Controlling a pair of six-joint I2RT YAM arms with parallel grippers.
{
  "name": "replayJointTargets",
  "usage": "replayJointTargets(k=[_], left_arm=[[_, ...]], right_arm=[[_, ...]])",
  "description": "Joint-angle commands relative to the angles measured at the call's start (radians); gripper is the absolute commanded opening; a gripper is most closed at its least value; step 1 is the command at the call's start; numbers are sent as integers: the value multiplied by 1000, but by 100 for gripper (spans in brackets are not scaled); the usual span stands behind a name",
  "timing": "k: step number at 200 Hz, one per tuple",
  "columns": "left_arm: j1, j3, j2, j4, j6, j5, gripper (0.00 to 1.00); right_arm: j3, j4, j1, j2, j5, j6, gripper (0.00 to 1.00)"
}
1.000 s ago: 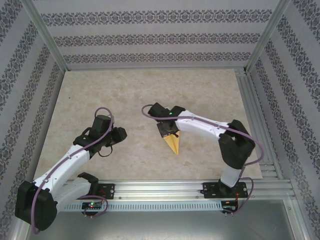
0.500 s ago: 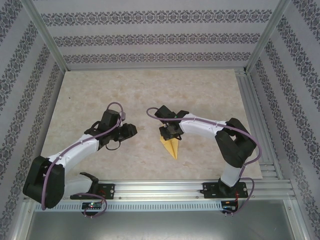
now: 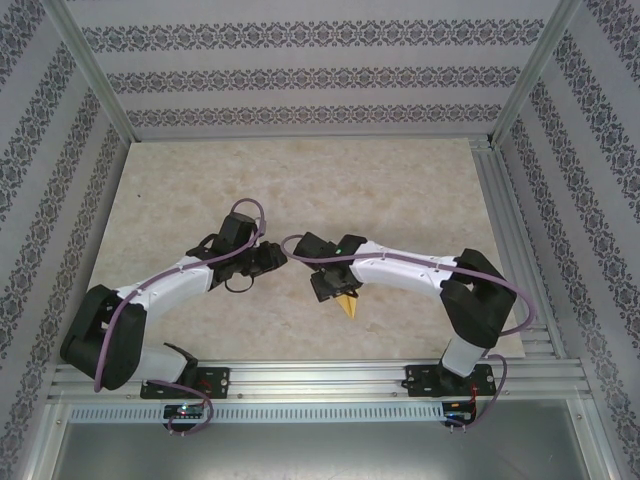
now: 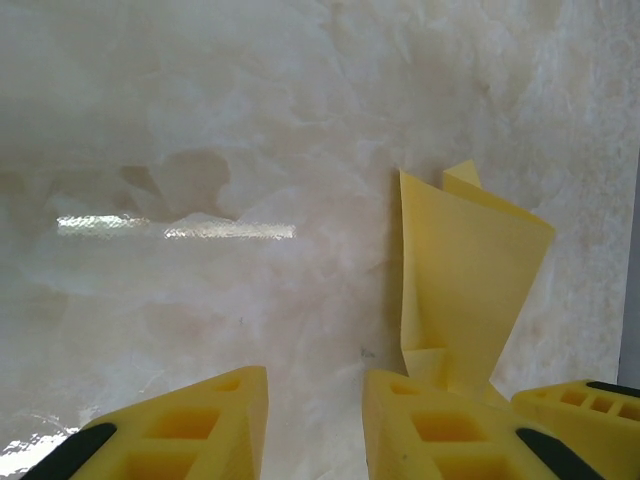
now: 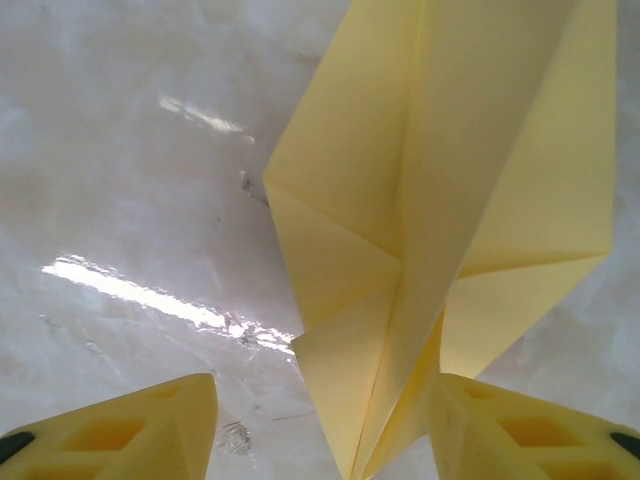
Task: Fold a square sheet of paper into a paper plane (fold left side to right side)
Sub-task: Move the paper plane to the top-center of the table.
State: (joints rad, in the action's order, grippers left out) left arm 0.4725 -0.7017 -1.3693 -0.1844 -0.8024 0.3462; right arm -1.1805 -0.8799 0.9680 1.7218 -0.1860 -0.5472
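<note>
Marble-pattern table [image 3: 200,180]. The paper plane [image 5: 450,180] lies on it near front centre, already a creased pointed dart. Right gripper [image 5: 322,395] straddles its narrow end, jaws apart; left gripper [image 4: 315,385] waits beside it, jaws parted, empty. Folding appears largely complete; remaining folds unclear.

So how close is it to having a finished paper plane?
Nearly there, by the look of it. Done: the paper plane is already a pointed dart with a centre crease and layered flaps. In hand: the right gripper stands open astride its narrow end; the left gripper hovers open beside it. Left: perhaps pressing the flaps flat, since one edge lifts off the table.
</note>
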Motion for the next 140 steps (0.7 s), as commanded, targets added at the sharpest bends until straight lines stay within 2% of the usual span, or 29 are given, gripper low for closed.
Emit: replayJointTargets(k=[1, 24, 56, 92, 140], left_arm=[[8, -12, 24, 24, -6, -16, 33], [9, -4, 32, 11, -1, -16, 33], [8, 7, 35, 16, -1, -18, 33], [8, 7, 29, 12, -3, -16, 33], [8, 8, 35, -2, -2, -20, 33]], right_arm=[[-28, -53, 0, 18, -98, -59, 62], [-31, -50, 1, 24, -106, -61, 63], [21, -7, -4, -6, -104, -83, 71], [125, 133, -41, -81, 9, -105, 68], [154, 159, -64, -53, 29, -102, 65]])
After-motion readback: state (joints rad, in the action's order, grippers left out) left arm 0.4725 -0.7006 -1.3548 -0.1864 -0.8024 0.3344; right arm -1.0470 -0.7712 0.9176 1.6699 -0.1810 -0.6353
